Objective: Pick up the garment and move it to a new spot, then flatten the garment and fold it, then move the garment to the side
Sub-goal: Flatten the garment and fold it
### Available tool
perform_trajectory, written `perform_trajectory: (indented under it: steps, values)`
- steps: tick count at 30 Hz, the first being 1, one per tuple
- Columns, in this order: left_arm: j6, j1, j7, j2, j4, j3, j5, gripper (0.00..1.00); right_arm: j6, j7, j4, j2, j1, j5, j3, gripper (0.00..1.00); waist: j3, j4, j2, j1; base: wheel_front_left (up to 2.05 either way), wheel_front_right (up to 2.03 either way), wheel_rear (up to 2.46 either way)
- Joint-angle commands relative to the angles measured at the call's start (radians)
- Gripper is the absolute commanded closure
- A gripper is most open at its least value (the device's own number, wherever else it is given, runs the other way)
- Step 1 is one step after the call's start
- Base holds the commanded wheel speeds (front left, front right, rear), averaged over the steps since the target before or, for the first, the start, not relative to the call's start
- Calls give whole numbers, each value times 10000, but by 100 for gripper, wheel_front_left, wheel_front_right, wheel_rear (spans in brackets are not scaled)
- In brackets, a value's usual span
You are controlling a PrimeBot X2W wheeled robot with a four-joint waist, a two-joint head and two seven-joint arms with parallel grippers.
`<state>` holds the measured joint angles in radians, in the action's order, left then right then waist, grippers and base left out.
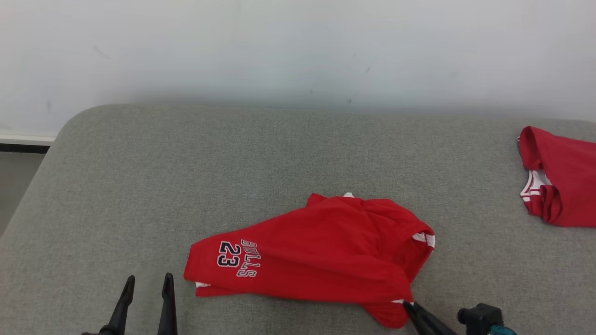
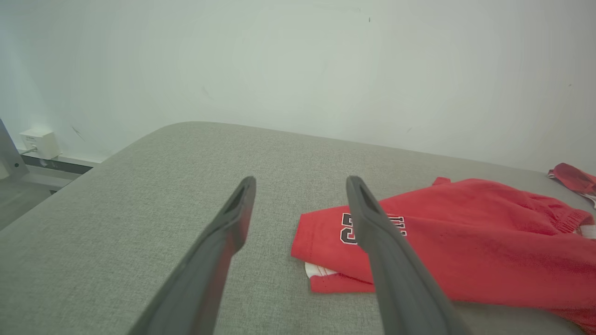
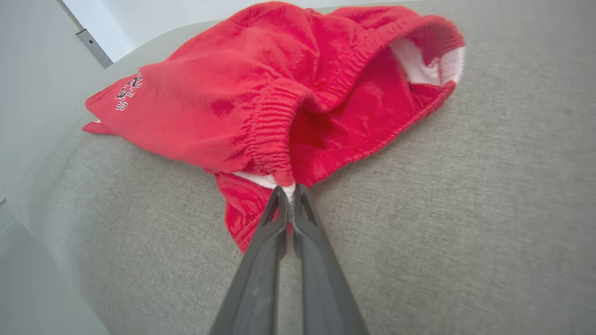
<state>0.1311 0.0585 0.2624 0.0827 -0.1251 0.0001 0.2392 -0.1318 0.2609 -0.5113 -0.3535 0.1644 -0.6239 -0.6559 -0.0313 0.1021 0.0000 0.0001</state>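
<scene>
Looking down from the head camera, you see a broad grey fabric-covered cushion [image 1: 139, 186] with a rounded far-left corner, backed by a plain white wall [image 1: 298, 46] marked with a few faint scuffs. A strip of grey floor [image 1: 16, 186] shows past the cushion's left edge. The red shorts [image 1: 326, 251] lie crumpled on the near part of the cushion, a little right of centre, with dark lettering [image 1: 238, 258] reading BULLS 23 on the end nearest your left side. A second red garment [image 1: 563, 181] with white trim sits well apart at the right edge. Your left gripper [image 1: 149, 277] is at the lower left, near the lettered end but clear of it, its two fingers spread wide with nothing between them. Your right gripper [image 1: 409, 304] is at the shorts' near right corner. The right wrist camera gives you what the head camera cannot: the fingers are pressed together on a fold of red cloth and white lining at the end of the gathered elastic waistband [image 3: 274, 135], and the waist gapes toward the camera, showing white inside. The left wrist camera adds a small white box [image 2: 39, 142] low on the wall past the cushion's corner, with a dark strip [image 2: 56, 164] running just below it.
</scene>
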Motion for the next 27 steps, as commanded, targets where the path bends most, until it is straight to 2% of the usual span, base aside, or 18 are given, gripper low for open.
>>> perform_trajectory:
  steps: [1,8,11,12,13,14,23,27]
  values:
    - [-14,63,33,-11,-22,-4,-11,0,26,48,53,-139,-17,13,137,100,45,-80,0,-1,0,0,0]
    - [-13,152,33,-93,-60,-71,-25,0,26,50,501,-1031,-560,243,1302,100,109,-276,0,-1,0,0,0]
    - [-13,182,33,-115,-69,-82,-27,0,26,50,590,-1190,-819,251,1479,100,131,-311,0,-1,0,0,0]
    - [-13,201,33,-122,-77,-84,-27,0,26,51,623,-1219,-863,239,1469,81,147,-321,0,-1,0,0,0]
    - [-13,217,33,-130,-80,-80,-27,0,26,49,630,-1263,-881,257,1440,18,156,-332,0,-1,0,0,0]
    - [-13,231,33,-140,-81,-84,-27,0,26,51,638,-1282,-913,261,1404,0,165,-341,0,-1,0,0,0]
    - [-13,207,33,-165,-48,-80,-31,0,26,33,1509,-1346,-1597,331,1735,0,241,-358,0,-1,0,0,0]
    - [-13,232,33,-165,28,4,-39,0,26,34,2367,-1283,-2029,628,2431,0,199,-443,0,-1,0,0,0]
